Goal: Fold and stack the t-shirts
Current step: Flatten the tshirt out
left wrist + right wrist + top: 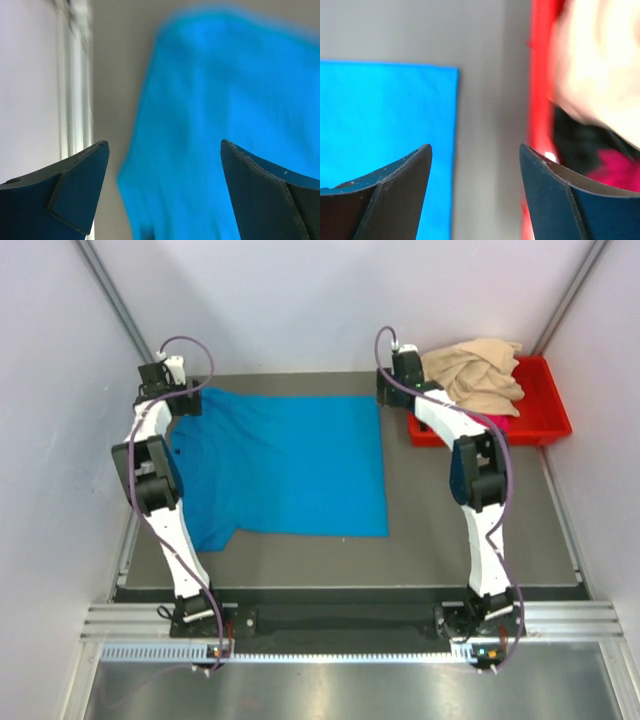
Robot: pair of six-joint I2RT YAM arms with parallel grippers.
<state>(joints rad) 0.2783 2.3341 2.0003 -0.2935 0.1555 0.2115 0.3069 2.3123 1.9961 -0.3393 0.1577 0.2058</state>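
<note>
Turquoise t-shirt [285, 465] flat on desk [440, 510], far edge below left hand [165, 150], corner just left of right hand [475, 150]. Both hands wide open, empty. Beige t-shirt [475, 370] and pink t-shirt [615, 172] in red bin [548, 400], right of right hand. Risk I see: right hand closes beside the corner and misses, so fold skews.

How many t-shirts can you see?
3. The blue t-shirt lies spread on the table, the beige t-shirt is heaped on the red bin, and the pink t-shirt peeks out beneath it. More could be hidden underneath.

Overhead, close wrists; shared blue t-shirt [290, 465]
</note>
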